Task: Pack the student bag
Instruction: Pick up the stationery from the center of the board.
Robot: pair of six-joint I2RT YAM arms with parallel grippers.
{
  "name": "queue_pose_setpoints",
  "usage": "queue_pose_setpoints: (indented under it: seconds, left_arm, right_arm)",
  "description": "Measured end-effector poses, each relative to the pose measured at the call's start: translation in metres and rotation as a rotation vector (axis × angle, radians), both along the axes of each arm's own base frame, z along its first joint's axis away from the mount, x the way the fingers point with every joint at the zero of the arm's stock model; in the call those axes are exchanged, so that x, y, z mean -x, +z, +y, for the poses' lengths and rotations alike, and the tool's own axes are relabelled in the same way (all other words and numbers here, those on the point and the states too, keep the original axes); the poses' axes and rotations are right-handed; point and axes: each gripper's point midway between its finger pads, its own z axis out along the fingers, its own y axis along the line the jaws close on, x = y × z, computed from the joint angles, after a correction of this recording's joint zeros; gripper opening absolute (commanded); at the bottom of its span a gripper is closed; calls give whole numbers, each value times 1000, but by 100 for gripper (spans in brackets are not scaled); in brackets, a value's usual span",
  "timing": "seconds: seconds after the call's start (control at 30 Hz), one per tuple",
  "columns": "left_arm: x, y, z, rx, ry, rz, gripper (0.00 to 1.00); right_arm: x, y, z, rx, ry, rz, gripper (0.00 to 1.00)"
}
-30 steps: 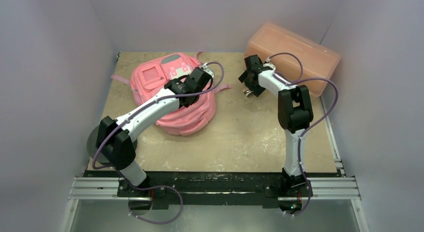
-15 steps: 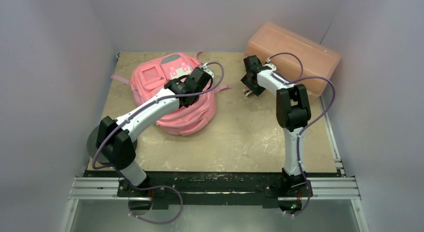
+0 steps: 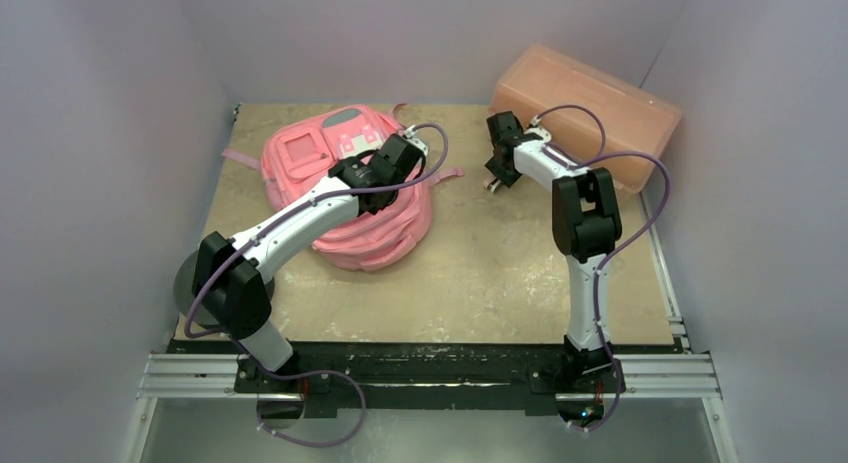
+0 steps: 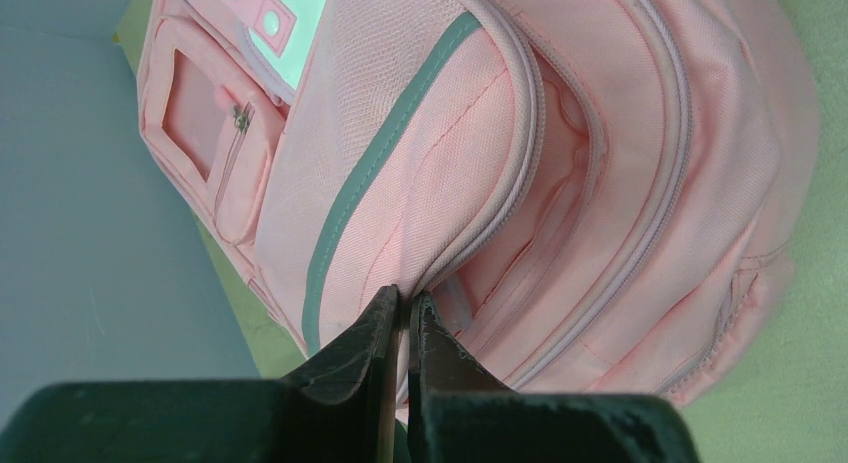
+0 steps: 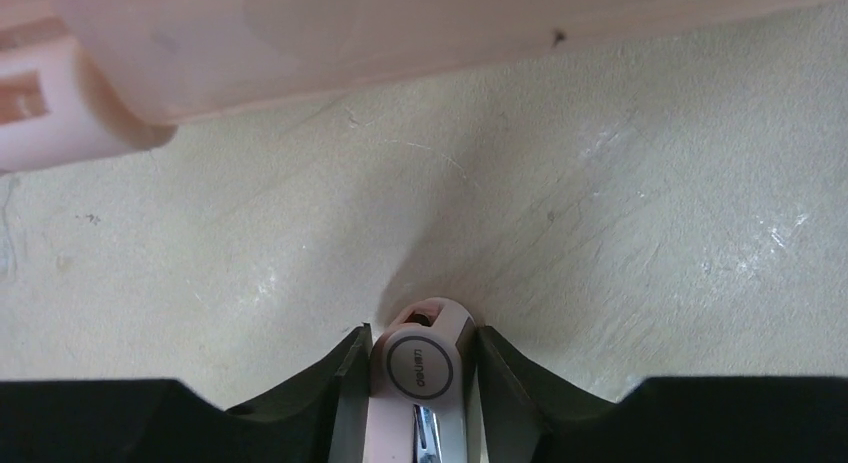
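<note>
The student bag [image 3: 395,233] lies on the table [image 3: 500,273] in the upper left part of the top view. Its front pockets and its grey-and-white patch are turned upward. A pink strap goes out from it to the left, and another one to the right.

The left gripper [image 4: 403,301] is over the right side of the bag. In the left wrist view its two fingers are together at the lower middle of the frame. They pinch a thin edge of the pink fabric, just beside a curved zipper line.

The plastic box [image 3: 590,88], translucent and orange-pink, stands in the upper right of the top view, well apart from the bag. The right gripper [image 3: 497,173] is low over the table, near the left end of this box.

In the right wrist view the box fills the top of the frame. At the bottom centre lies a small white and pink object [image 5: 412,371] with a round grey-ringed cap; the lettering on it is too small to read. One finger stands on each side of this object, and both seem to press on it.
</note>
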Motion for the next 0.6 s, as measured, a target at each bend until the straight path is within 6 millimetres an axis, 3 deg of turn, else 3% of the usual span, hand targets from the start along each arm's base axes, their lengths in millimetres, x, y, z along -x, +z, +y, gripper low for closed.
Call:
queue_pose_setpoints:
  seconds: [0.13, 0.37, 0.47, 0.6]
  left_arm:
    - [0, 0, 0, 0, 0, 1, 0]
    - [0, 0, 0, 0, 0, 0, 0]
    - [0, 0, 0, 0, 0, 1, 0]
    - [0, 0, 0, 0, 0, 1, 0]
  right_arm:
    - [4, 1, 5, -30, 35, -2, 29]
    - [20, 10, 21, -114, 141, 8, 22]
    - [29, 26, 36, -194, 210, -21, 20]
    - [43, 53, 72, -352, 338, -81, 13]
